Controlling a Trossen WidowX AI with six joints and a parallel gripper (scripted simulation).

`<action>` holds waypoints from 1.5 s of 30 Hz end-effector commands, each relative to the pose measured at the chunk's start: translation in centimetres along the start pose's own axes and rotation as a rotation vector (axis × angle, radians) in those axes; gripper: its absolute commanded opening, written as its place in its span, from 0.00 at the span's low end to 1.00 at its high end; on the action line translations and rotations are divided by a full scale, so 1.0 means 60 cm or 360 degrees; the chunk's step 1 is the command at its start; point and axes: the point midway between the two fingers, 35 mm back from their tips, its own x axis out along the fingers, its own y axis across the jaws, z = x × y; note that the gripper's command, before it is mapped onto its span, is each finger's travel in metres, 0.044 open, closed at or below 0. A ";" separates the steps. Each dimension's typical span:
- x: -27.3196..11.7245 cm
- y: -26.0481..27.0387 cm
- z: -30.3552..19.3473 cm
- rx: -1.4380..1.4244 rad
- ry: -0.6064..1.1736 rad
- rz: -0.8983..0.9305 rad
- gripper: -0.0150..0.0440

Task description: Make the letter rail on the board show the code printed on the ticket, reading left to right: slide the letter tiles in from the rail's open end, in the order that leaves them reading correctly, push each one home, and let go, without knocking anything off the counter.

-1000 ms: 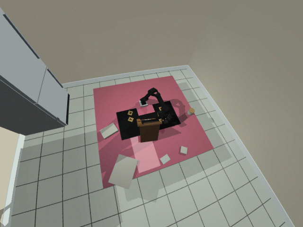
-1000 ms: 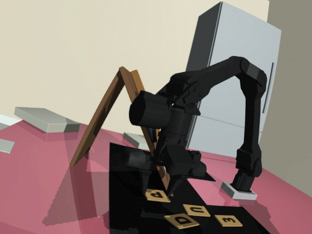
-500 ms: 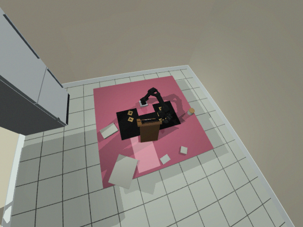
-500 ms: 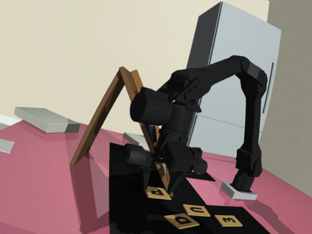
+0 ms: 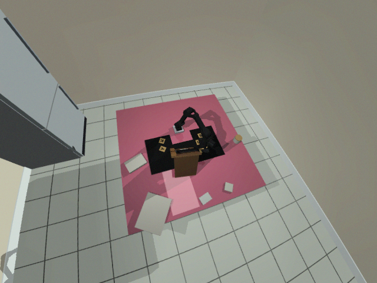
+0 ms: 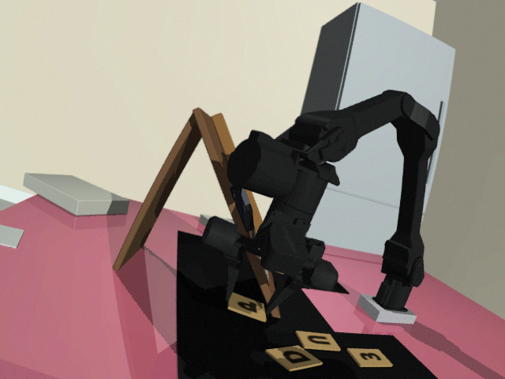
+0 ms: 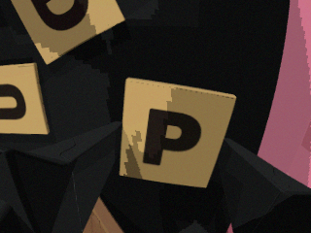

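Observation:
My gripper (image 6: 247, 306) (image 7: 171, 138) is shut on the P tile (image 6: 241, 309) (image 7: 187, 160), with one finger on each side. The tile seems slightly above the black mat (image 6: 211, 347) (image 5: 158, 163), near the foot of the wooden easel board (image 5: 186, 165) (image 6: 158, 191). The D tile (image 6: 281, 356) (image 7: 104, 19) and U tile (image 6: 304, 338) (image 7: 41, 116) lie flat nearby, beside a third tile (image 6: 354, 354) marked like a 3. Two more tiles, an upper one (image 5: 159, 141) and a lower one (image 5: 159, 148), lie left of the board. The rail is mostly hidden; the ticket's code is unreadable.
The arm base (image 5: 178, 130) (image 6: 385, 314) stands behind the mat. A tan-topped cylinder (image 5: 237, 138) is to the right. A pale box (image 5: 135, 163) is left of the mat. A large pale slab (image 5: 154, 213) and two small pale blocks, one (image 5: 205, 198) and another (image 5: 228, 187), lie beyond the board.

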 end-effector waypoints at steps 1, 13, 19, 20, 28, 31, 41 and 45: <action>-0.012 -0.007 0.004 0.0168 -0.0002 -0.0120 0.25; -0.052 -0.028 0.019 0.0655 -0.0118 -0.0420 0.25; -0.074 -0.010 0.021 0.0836 -0.0208 -0.0452 0.25; -0.076 -0.010 0.022 0.0870 -0.0219 -0.0464 0.25; -0.092 -0.023 0.022 0.1191 -0.0318 -0.0609 0.25; -0.100 -0.028 0.022 0.1324 -0.0369 -0.0665 0.25; -0.127 -0.042 0.021 0.1769 -0.0580 -0.0832 0.25; -0.139 -0.046 0.020 0.1947 -0.0683 -0.0888 0.25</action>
